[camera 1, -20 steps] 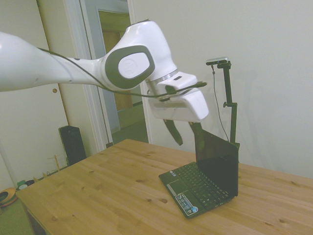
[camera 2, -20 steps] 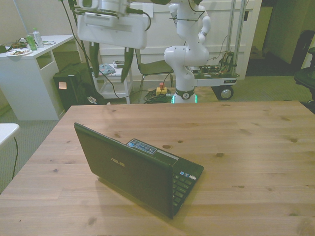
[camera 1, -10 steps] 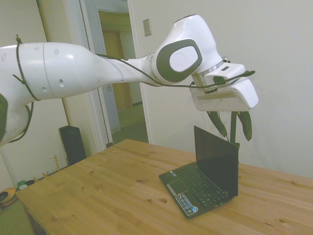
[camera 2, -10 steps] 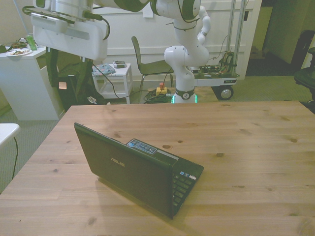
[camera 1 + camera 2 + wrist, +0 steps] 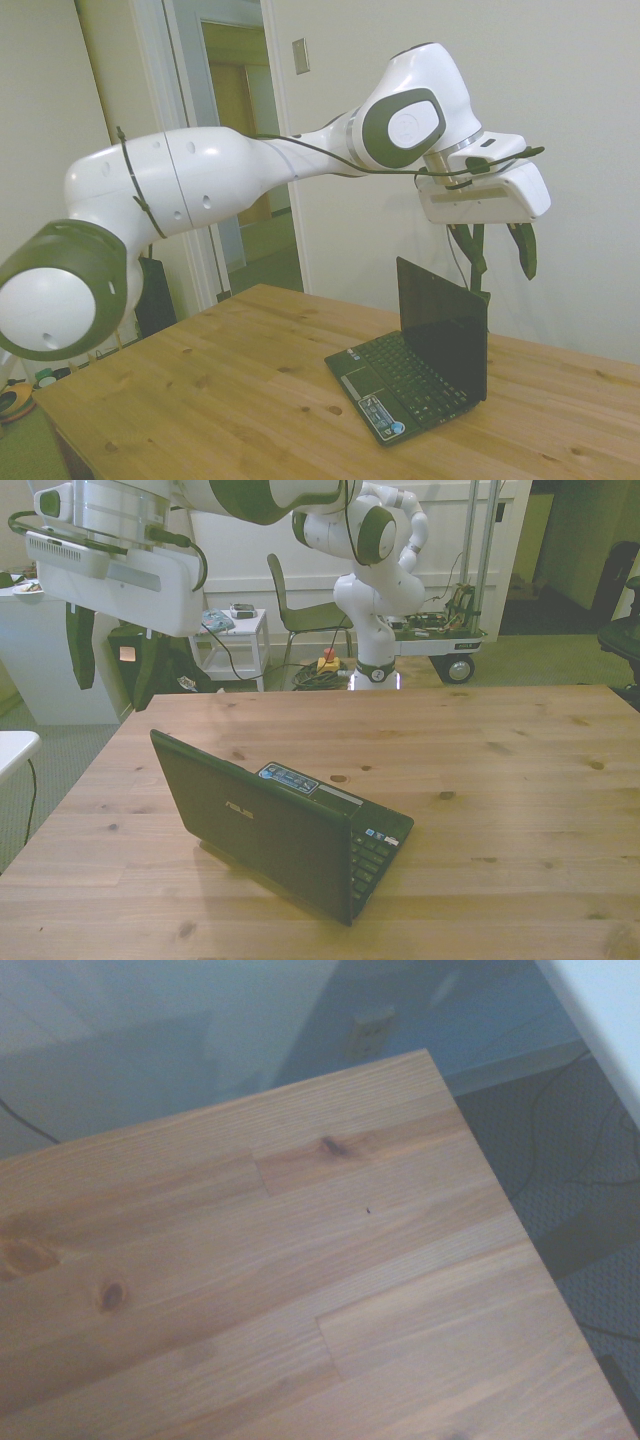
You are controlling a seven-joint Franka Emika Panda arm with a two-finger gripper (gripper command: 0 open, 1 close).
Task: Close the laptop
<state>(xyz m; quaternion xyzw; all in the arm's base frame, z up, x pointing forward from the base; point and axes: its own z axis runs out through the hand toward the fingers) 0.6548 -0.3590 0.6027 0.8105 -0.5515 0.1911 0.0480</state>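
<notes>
While the gripper point(image 5: 497, 250) hangs behind the laptop point(image 5: 420, 355) (jaws apart), I'd drop and push its lid forward gently.

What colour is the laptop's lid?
Black, with a faint logo on the laptop lid; the front view shows it best.

Gripper point(image 5: 499, 260) hangs in open air above and behind upright laptop lid point(image 5: 443, 325), fingers spread, nothing between them. Clear gap between fingertips and lid's top edge. Bare table point(image 5: 520, 780) all around laptop point(image 5: 285, 825) in front view. Wrist view: bare table corner point(image 5: 300, 1260), floor beyond edge.
</notes>
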